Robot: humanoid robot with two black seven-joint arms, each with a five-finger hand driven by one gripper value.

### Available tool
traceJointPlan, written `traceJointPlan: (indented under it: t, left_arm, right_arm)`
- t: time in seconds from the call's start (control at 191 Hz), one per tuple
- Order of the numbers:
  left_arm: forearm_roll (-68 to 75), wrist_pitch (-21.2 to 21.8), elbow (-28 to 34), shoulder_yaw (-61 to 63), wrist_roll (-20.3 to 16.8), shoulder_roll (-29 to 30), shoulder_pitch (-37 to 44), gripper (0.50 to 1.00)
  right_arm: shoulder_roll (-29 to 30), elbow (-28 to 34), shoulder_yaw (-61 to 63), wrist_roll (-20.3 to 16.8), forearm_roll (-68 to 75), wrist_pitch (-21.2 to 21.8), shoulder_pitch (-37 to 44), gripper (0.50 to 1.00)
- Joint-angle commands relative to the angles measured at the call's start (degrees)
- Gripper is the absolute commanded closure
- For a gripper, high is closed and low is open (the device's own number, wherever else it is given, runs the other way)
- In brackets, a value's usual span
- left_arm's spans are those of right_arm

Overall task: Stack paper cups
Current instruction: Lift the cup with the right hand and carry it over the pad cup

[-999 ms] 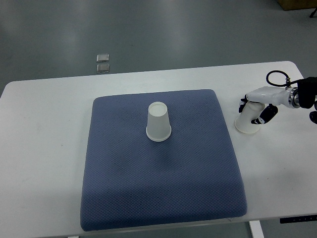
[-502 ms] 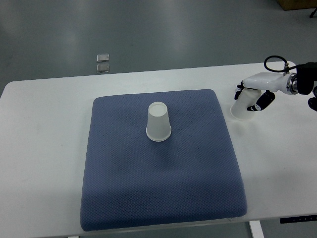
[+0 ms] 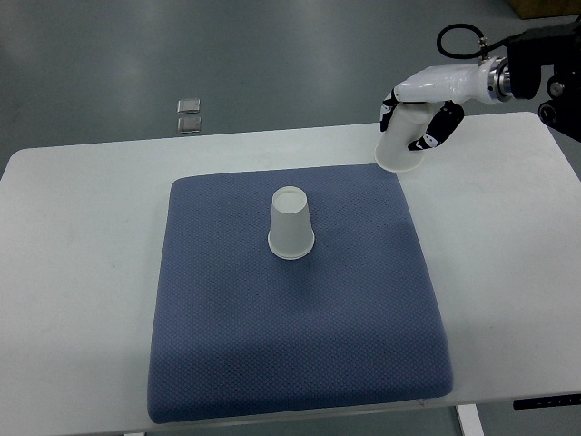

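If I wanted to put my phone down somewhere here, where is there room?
Most of the blue mat is bare: only one upside-down cup stands near its middle. The white table strips left and right of the mat are free too. Busiest is the mat's far right corner, where the right hand holds a second cup.

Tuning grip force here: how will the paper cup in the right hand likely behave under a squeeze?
The held paper cup looks thin-walled and empty, so it is probably very light and may dent under firm fingers. Its tapered side could let it slip downward. The upside-down cup on the blue mat likely shifts if bumped.
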Motion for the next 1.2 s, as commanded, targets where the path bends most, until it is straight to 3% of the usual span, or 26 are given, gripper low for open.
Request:
traceJointPlan:
  t: [0.0, 0.277, 0.507, 0.769, 1.193]
  left_arm:
    - [0.0, 0.0, 0.0, 0.0, 0.0, 0.0, 0.1, 0.5]
    - [0.0, 0.0, 0.0, 0.0, 0.0, 0.0, 0.0, 0.5]
    - [0.0, 0.0, 0.0, 0.0, 0.0, 0.0, 0.0, 0.5]
    - [0.0, 0.0, 0.0, 0.0, 0.0, 0.0, 0.1, 0.5]
    - [0.0, 0.0, 0.0, 0.0, 0.0, 0.0, 0.0, 0.5]
  right_arm:
    - [1.9, 1.1, 0.0, -0.1, 0.2, 1.9, 2.6, 0.873]
    - [6.0, 6.5, 0.0, -0.1, 0.5, 6.1, 6.1, 0.871]
    - [9.3, 7.1, 0.0, -0.1, 1.2, 10.5, 9.1, 0.865]
    - [14.3, 6.3, 0.0, -0.5, 1.2, 10.0, 9.1, 0.865]
    - [15.2, 3.2, 0.0, -0.6, 0.8, 9.5, 6.3, 0.863]
